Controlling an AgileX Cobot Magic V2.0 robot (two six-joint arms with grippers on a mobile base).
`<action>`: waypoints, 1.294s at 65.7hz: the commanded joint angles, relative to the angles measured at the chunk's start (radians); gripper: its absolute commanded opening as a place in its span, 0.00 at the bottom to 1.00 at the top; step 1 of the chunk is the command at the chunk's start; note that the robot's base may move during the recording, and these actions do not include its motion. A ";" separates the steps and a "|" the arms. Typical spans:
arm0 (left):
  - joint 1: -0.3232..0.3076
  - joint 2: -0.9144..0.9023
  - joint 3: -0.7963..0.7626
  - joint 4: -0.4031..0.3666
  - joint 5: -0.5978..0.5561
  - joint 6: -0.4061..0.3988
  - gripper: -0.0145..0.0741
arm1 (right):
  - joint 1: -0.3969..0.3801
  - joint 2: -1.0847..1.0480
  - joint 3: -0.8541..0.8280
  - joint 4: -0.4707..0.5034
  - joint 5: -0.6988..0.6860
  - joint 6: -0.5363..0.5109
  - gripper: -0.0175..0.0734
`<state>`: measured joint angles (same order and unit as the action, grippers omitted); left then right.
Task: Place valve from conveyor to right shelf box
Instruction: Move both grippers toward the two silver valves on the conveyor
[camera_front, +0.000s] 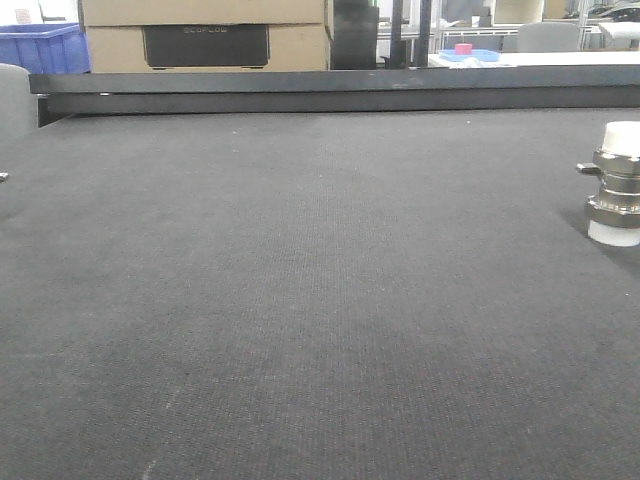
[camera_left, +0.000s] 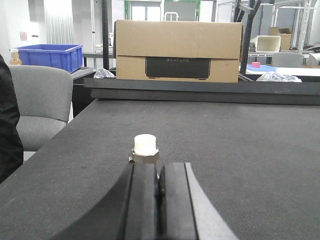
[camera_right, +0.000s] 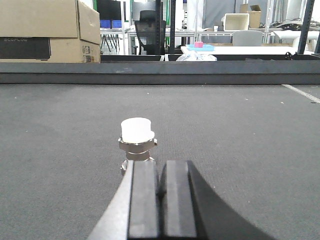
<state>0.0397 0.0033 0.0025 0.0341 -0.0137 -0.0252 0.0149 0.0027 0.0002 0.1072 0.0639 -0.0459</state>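
Well, valve (camera_right: 137, 137) upright on conveyor (camera_right: 240, 130).

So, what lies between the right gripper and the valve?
Nothing. In the right wrist view, the valve stands just beyond the shut right gripper, partly hidden behind it.

Front camera: low, near belt (camera_front: 300, 300) level, faces far rail (camera_front: 330, 95); cardboard box (camera_front: 205, 35) upper left. Left wrist camera: close above belt, looks forward past left gripper (camera_left: 160, 167), bottom centre. Right wrist camera: likewise past right gripper (camera_right: 161, 166). All share belt, rail, cardboard box.
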 joint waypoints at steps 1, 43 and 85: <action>0.001 -0.003 -0.003 -0.006 -0.022 -0.004 0.04 | -0.001 -0.003 0.000 0.001 -0.020 -0.001 0.02; 0.001 -0.003 -0.003 -0.006 -0.029 -0.004 0.04 | -0.001 -0.003 0.000 0.001 -0.086 -0.001 0.02; 0.003 0.137 -0.405 0.006 0.156 -0.004 0.09 | -0.001 0.055 -0.362 0.001 0.064 -0.001 0.31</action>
<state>0.0397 0.0753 -0.3047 0.0364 0.0337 -0.0252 0.0149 0.0187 -0.2938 0.1072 0.0720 -0.0459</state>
